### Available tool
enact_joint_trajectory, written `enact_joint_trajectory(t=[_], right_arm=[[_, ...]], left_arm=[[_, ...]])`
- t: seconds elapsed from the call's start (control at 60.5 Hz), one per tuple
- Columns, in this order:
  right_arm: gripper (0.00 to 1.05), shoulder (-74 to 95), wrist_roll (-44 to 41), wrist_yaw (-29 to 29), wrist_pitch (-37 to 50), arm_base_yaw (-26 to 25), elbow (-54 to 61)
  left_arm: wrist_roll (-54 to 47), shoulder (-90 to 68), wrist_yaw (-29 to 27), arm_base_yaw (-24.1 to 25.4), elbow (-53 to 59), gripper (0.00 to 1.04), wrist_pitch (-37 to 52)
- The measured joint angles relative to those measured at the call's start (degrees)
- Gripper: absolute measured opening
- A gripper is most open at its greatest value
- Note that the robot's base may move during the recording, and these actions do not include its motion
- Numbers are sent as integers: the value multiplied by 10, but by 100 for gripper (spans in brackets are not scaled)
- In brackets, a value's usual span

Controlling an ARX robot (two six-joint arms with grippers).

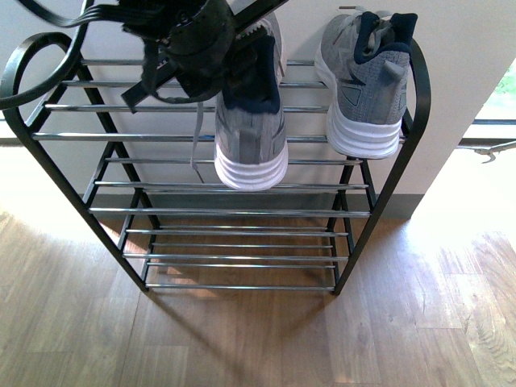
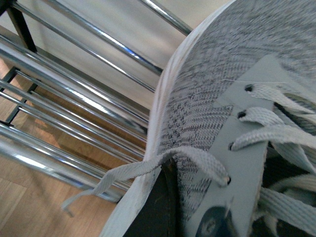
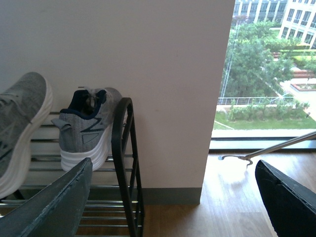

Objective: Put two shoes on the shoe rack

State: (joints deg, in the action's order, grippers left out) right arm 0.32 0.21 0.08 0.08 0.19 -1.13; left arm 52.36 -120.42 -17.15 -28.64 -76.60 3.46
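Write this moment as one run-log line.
left end effector: grips sneaker above rack | right end effector: open | second sneaker: resting on rack

Knit cloth sneaker (image 1: 251,137), glossy chrome rack (image 1: 226,211)

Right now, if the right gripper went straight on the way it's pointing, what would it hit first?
Most likely the white wall just beside the shoe rack's black end frame; the open right gripper faces it squarely. One finger might graze that frame first; depth is unclear.
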Motion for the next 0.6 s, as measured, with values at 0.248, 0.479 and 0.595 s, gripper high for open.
enact_joint_trajectory(t=[0.248,0.479,0.595], right_arm=[[96,0,0,0,0,0,0],[96,0,0,0,0,0,0],[96,0,0,0,0,0,0]], left_arm=[[14,-94,41,-13,-162,2,-65],[-8,-120,48,-8,-203,9,-81],[-17,-109,60,-7,-191,29,-58]])
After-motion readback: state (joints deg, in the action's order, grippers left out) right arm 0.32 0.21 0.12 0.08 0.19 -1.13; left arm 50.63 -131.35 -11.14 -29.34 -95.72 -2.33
